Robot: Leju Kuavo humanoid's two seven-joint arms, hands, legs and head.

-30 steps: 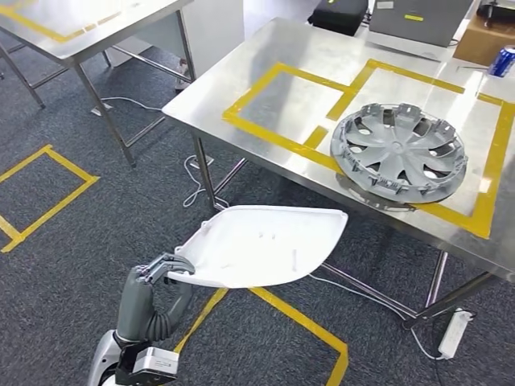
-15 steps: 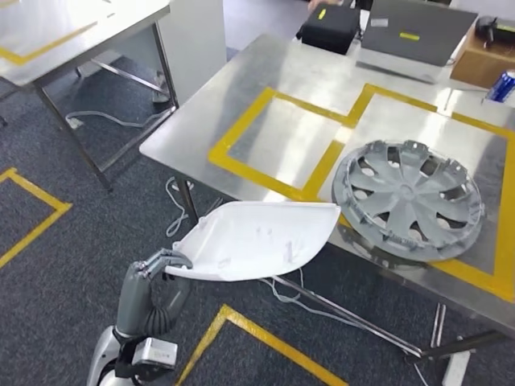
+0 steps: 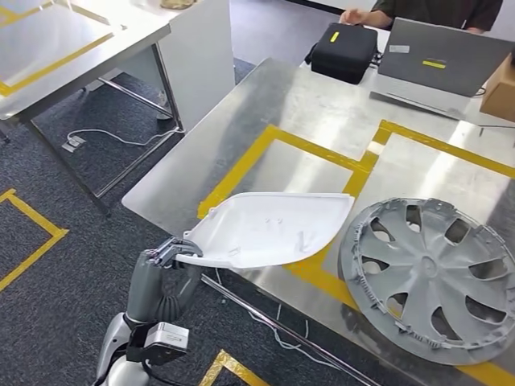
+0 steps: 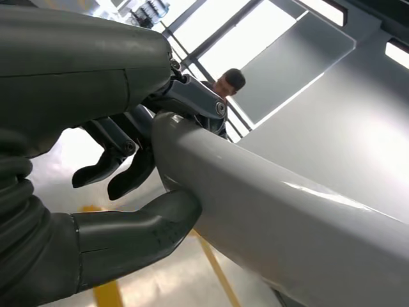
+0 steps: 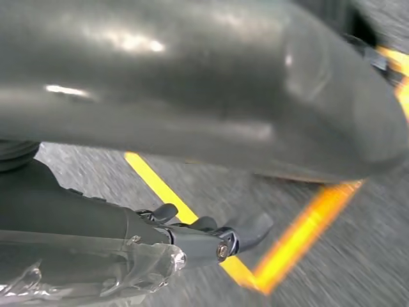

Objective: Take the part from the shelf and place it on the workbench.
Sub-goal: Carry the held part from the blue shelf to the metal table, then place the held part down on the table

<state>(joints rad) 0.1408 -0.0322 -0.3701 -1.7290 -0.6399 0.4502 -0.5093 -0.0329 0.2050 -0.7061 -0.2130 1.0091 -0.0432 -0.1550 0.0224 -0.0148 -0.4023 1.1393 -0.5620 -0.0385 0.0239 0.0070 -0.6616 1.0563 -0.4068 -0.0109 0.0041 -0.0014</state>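
A white part [image 3: 270,231], pinched at one end by the robot's left hand [image 3: 159,281], hangs over the workbench's [image 3: 286,104] near edge beside a grey wheel cover [image 3: 434,273]. The right hand [image 5: 202,240] holds nothing, fingers loosely extended.

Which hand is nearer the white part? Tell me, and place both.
Left. The left hand grips the white part at its end by the workbench edge. The right hand hangs over the carpet, holding nothing.

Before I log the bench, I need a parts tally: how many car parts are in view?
2: a white part gripped by the left hand over the workbench edge, and a grey wheel cover lying on the bench, partly cut off by the frame.
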